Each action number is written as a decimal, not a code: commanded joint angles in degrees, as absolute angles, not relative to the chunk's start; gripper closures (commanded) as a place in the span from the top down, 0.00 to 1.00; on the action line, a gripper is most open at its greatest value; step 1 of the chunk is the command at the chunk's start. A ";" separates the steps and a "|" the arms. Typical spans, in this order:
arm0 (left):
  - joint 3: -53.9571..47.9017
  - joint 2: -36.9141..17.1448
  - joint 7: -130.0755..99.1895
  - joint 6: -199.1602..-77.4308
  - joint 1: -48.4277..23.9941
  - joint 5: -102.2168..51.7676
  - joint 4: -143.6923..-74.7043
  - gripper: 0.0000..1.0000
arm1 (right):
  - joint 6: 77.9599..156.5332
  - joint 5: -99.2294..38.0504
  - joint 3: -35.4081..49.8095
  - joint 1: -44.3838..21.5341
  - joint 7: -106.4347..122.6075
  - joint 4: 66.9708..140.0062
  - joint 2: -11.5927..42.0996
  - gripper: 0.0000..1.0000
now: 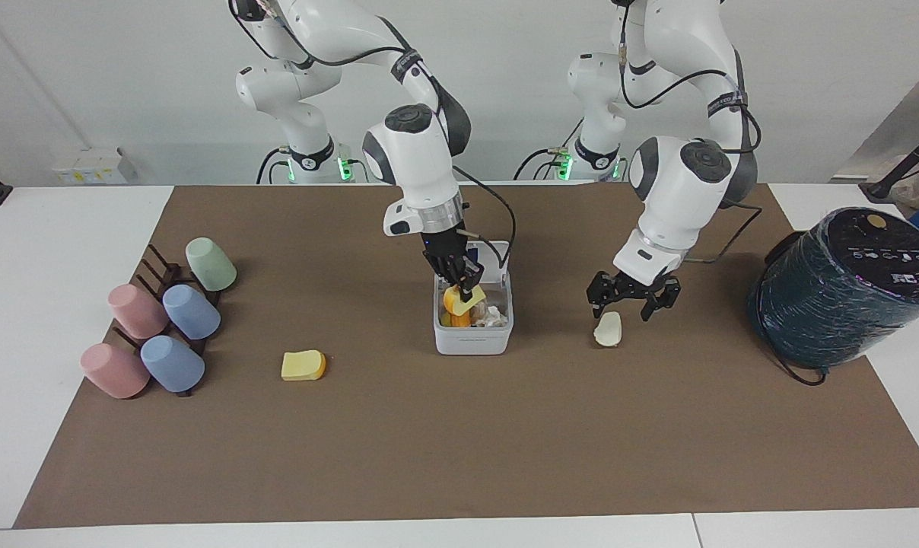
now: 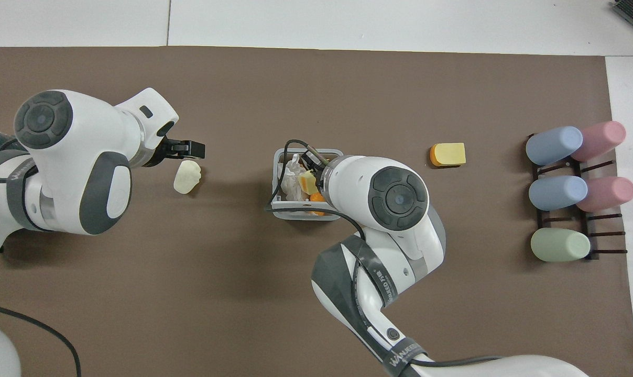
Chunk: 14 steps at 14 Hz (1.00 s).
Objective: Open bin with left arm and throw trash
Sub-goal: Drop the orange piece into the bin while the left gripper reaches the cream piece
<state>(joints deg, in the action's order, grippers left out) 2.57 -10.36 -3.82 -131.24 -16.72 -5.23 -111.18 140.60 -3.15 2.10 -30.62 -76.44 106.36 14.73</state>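
While the bin [image 1: 472,332] stands lid-up mid-surface, the right gripper [image 1: 463,293] dips into it, jaws opening to release the yellow-orange wedge [image 1: 459,299]. Toward the left arm's end from the bin, the left gripper [image 1: 631,302] hovers over the cream-white lump [image 1: 607,329], jaws spread. Toward the right arm's end lies the pale yellow chunk [image 1: 303,365].

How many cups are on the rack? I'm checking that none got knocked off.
5, all lying on the dark rack at the right arm's end: green cup nearest the robots, two blue, two pink. None seems hidden.
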 commanded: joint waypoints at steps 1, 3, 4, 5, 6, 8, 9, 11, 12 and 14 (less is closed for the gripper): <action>2.20 -9.22 -1.58 -137.62 -16.44 -5.36 -117.06 1.00 | 137.21 -2.72 2.02 -30.41 -77.34 104.51 15.03 1.00; 2.20 -9.93 -1.50 -141.84 -16.52 -5.36 -119.78 1.00 | 133.52 -2.46 1.93 -30.24 -77.34 102.40 14.94 1.00; 2.20 -10.28 -1.23 -142.73 -16.52 -5.36 -120.40 1.00 | 132.81 -2.46 1.93 -29.89 -77.34 101.17 15.03 1.00; 2.20 -11.24 -0.36 -143.00 -16.52 -5.36 -120.41 1.00 | 132.72 -2.46 2.02 -29.97 -77.34 100.38 15.03 1.00; 2.20 -11.77 0.17 -143.09 -16.44 -5.36 -120.50 1.00 | 133.32 -2.55 2.02 -29.97 -77.08 100.11 15.12 1.00; 2.20 -13.27 0.88 -144.05 -16.52 -5.36 -120.59 1.00 | 133.86 -2.64 2.02 -30.14 -77.08 99.15 15.55 1.00; 2.20 -13.71 0.88 -144.66 -16.61 -5.36 -121.02 1.00 | 133.16 -2.55 2.02 -30.15 -77.08 98.62 15.73 1.00; 2.20 -13.89 0.88 -144.67 -16.96 -5.36 -121.20 0.86 | 133.15 -2.11 2.02 -29.45 -75.60 98.96 15.82 1.00; 2.20 -13.89 0.79 -144.41 -17.14 -5.36 -121.20 0.68 | 133.15 -1.76 1.93 -28.92 -72.02 99.40 16.08 1.00; 2.20 -13.80 0.88 -143.97 -17.05 -5.36 -121.20 0.36 | 132.98 -1.67 1.85 -25.16 -62.54 100.80 16.00 1.00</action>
